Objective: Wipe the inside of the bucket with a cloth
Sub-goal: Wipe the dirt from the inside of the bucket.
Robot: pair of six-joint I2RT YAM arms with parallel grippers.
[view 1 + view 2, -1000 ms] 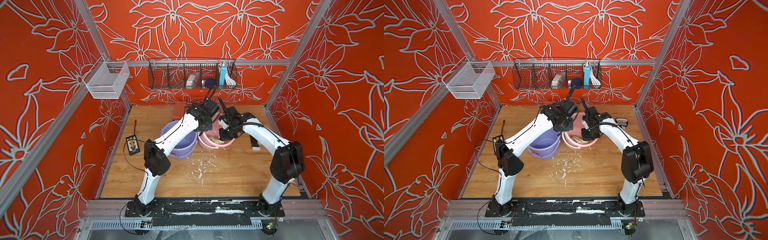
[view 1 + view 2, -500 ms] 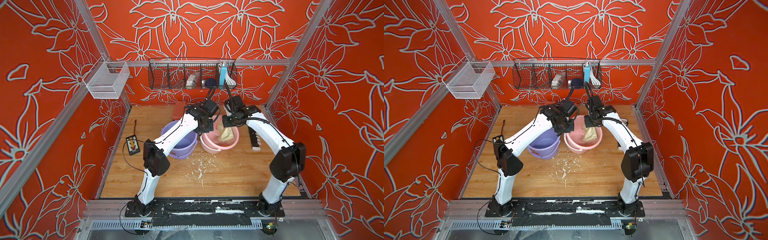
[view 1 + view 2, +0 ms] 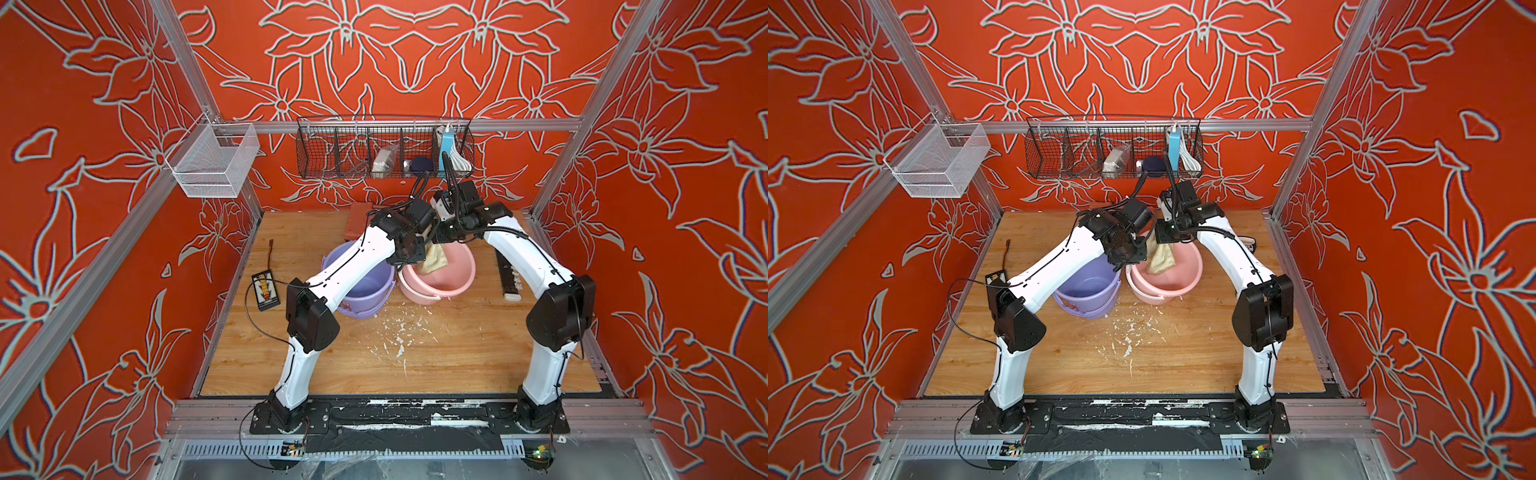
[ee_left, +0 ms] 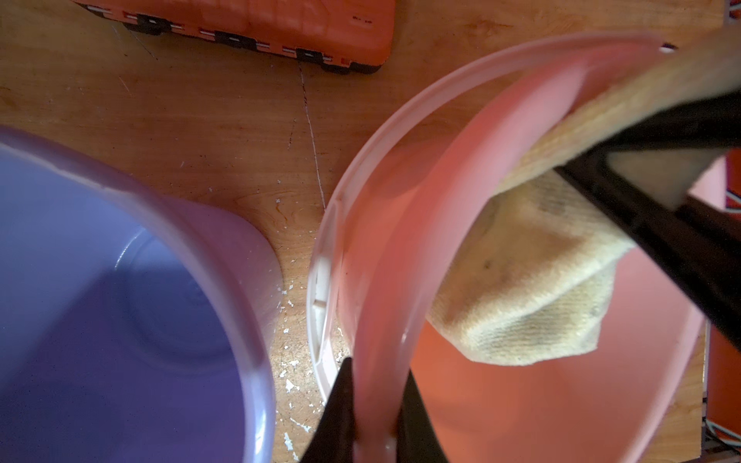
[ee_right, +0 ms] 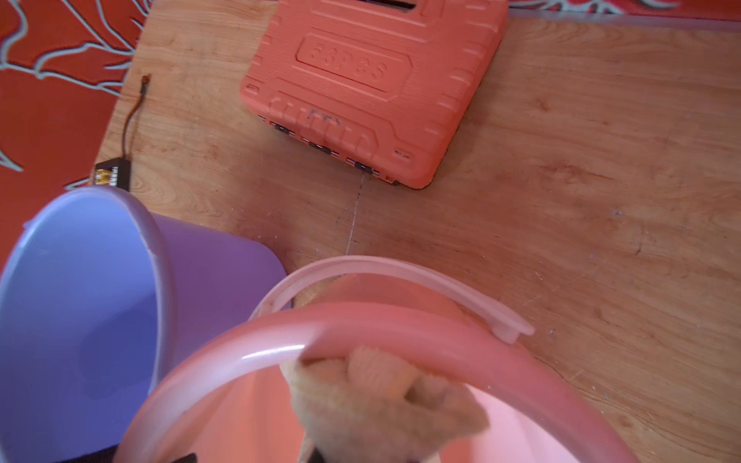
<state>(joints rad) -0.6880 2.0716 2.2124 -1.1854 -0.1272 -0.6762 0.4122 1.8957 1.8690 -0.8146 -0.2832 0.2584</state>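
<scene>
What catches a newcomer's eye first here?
Red flower-patterned walls enclose everything. Near the back wall, two white arms arch over a pink bucket: the right end effector dangles a stained beige cloth over its opening, the left end effector pinches its rim. A purple bucket stands beside it.

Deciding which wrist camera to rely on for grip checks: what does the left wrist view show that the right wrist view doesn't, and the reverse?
Left wrist only: the left gripper clamped on the rim of the pink bucket, the right gripper pinching the cloth, and white flakes between the buckets. Right wrist only: most of the lid of the orange tool case, a small black device with its cable, and red wall. Both: pink bucket, purple bucket, cloth hanging inside the pink rim, wooden floor, part of the case.
</scene>
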